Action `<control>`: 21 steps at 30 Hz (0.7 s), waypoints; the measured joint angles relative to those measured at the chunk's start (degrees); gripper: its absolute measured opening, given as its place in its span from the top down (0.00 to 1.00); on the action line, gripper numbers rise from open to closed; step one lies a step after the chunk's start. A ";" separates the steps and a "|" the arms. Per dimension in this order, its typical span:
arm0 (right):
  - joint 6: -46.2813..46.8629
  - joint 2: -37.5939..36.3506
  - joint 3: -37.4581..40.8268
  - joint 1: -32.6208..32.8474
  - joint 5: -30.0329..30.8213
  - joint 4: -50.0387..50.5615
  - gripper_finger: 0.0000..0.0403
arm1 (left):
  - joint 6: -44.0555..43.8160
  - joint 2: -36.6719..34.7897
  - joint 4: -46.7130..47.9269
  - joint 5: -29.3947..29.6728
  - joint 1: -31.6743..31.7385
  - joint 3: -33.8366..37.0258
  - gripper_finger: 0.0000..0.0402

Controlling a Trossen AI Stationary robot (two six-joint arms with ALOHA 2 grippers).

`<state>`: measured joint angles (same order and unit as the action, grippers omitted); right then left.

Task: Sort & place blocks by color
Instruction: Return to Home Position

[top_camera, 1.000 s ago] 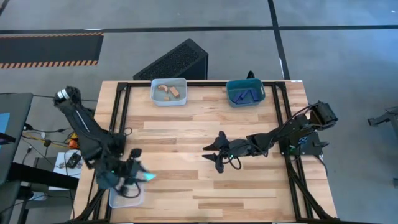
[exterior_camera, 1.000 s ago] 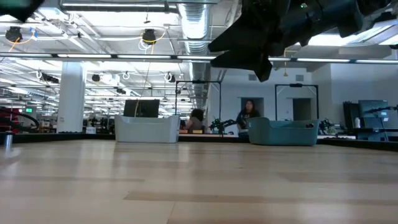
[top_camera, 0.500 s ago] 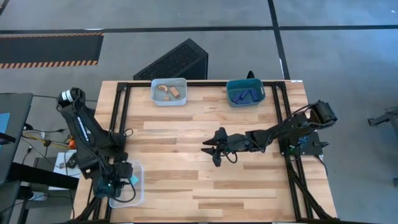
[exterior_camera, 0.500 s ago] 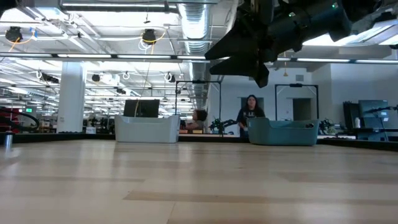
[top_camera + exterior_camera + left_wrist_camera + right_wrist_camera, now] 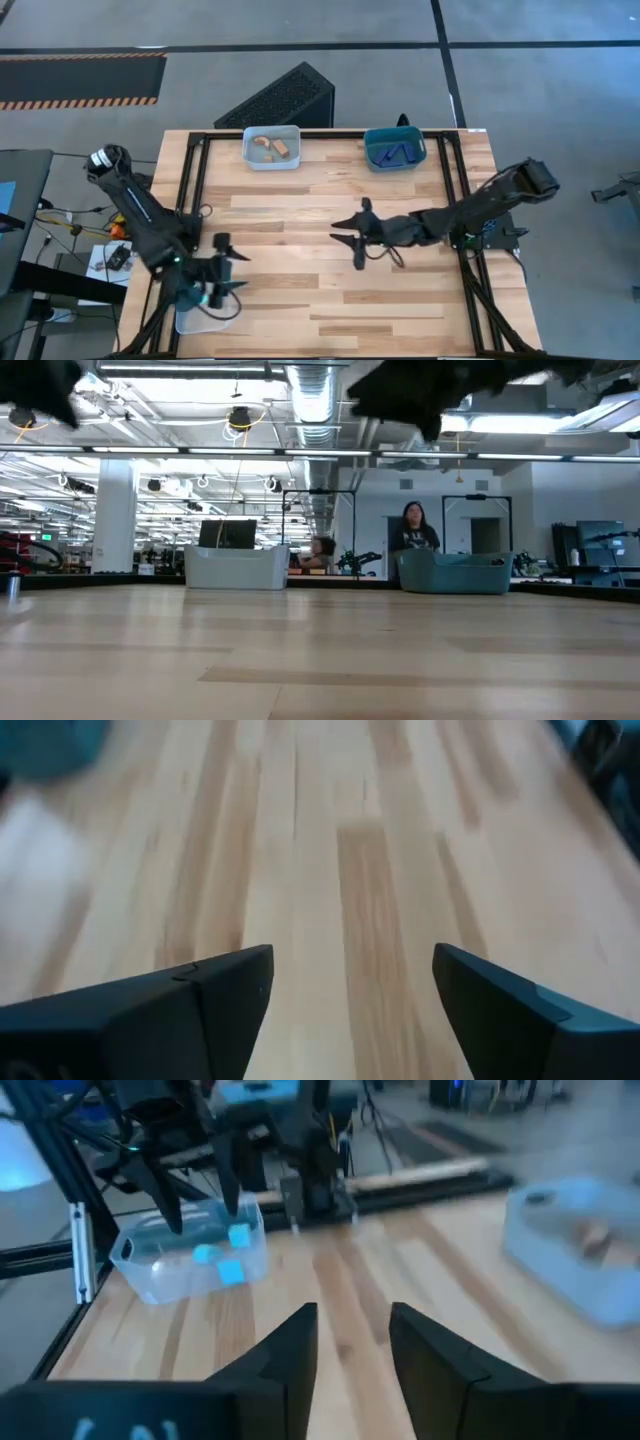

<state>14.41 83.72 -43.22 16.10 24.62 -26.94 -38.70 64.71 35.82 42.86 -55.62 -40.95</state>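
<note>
My left gripper (image 5: 230, 266) (image 5: 350, 982) hovers open over bare tabletop, just right of the clear bin (image 5: 198, 320) (image 5: 150, 1275) at the near left corner. Three little cyan cubes (image 5: 230, 1271) lie in that bin. My right gripper (image 5: 346, 238) (image 5: 352, 1330) hangs open above the middle of the table, pointing toward the left edge, with nothing between its fingers. Tan wooden pieces (image 5: 272, 147) lie in a clear bin (image 5: 250, 158) at the far edge. Dark blue bars (image 5: 395, 153) lie in the teal bin (image 5: 420, 148) beside it.
A black frame (image 5: 195, 180) runs along the table's left, far and right sides. The wooden top (image 5: 300, 210) between the bins carries no loose blocks. A dark ribbed box (image 5: 285, 98) stands beyond the far edge. People (image 5: 413, 540) stand in the room behind.
My left gripper carried a cyan cube over the near-left clear bin, opened wide and let it go. It then drew back toward the table's middle with nothing in it. My right gripper has risen and shifted slightly toward the far edge.
</note>
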 joint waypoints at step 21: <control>-15.44 -34.47 14.75 11.90 3.72 14.11 0.89 | 48.22 0.02 -50.50 -21.01 42.81 7.61 0.50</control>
<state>-1.03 49.25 -28.48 28.00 28.35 -12.83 9.52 64.73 -14.68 21.85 -12.81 -33.34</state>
